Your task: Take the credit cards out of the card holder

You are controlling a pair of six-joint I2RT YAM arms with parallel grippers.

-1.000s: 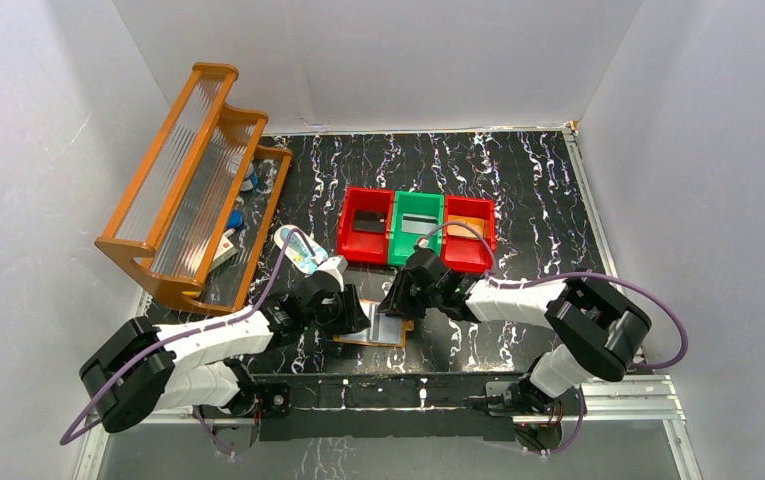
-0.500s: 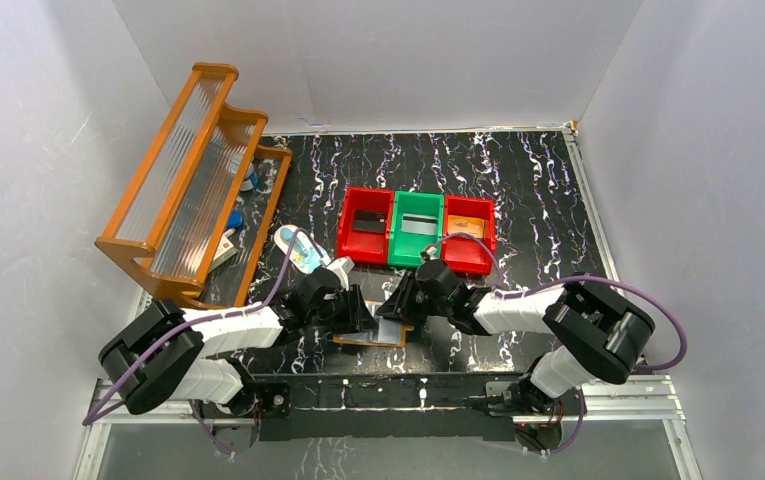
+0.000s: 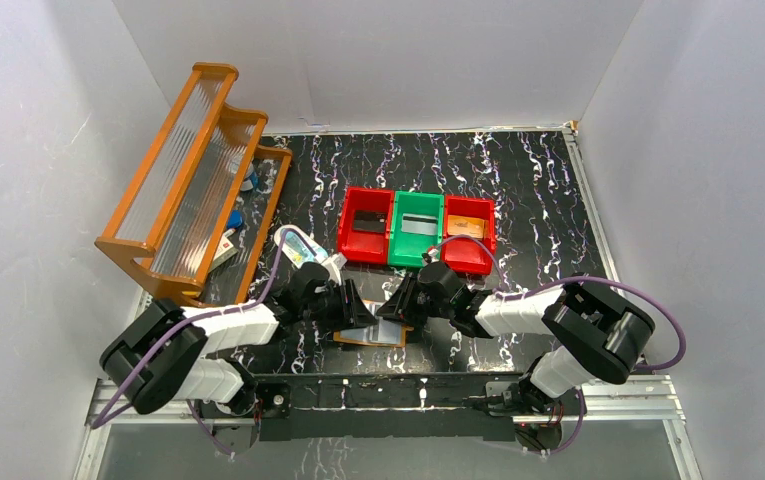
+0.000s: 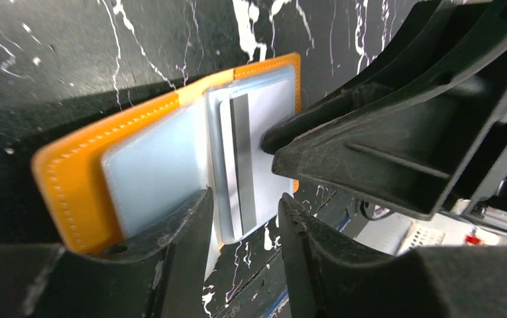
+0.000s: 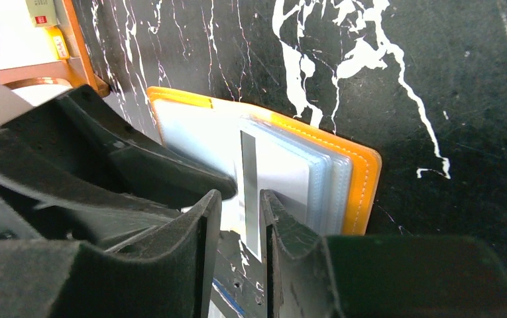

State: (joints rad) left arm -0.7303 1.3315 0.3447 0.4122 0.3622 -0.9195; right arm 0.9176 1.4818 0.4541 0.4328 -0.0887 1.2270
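The orange card holder (image 3: 358,341) lies open on the black table near its front edge, with my two grippers meeting over it. In the left wrist view the holder (image 4: 65,179) shows clear sleeves and a pale blue-grey credit card (image 4: 270,106) with a grey stripe. My left gripper (image 4: 245,199) is open, and one finger (image 4: 177,232) rests on the holder's sleeve. My right gripper (image 5: 240,197) has a narrow gap between its jaws, and its tips sit on the card (image 5: 283,172), which pokes past the holder (image 5: 360,185). In the top view the left gripper (image 3: 356,310) and right gripper (image 3: 401,308) almost touch.
A row of red and green bins (image 3: 416,228) stands just behind the grippers. A wooden rack (image 3: 193,190) with small items fills the left. A pale blue-and-white oval item (image 3: 296,247) lies beside the left arm. The table's metal front rail (image 3: 388,385) is close below the holder.
The right gripper has shifted a little right and nearer over the holder. The left arm's elbow has moved in. The holder has stayed in place.
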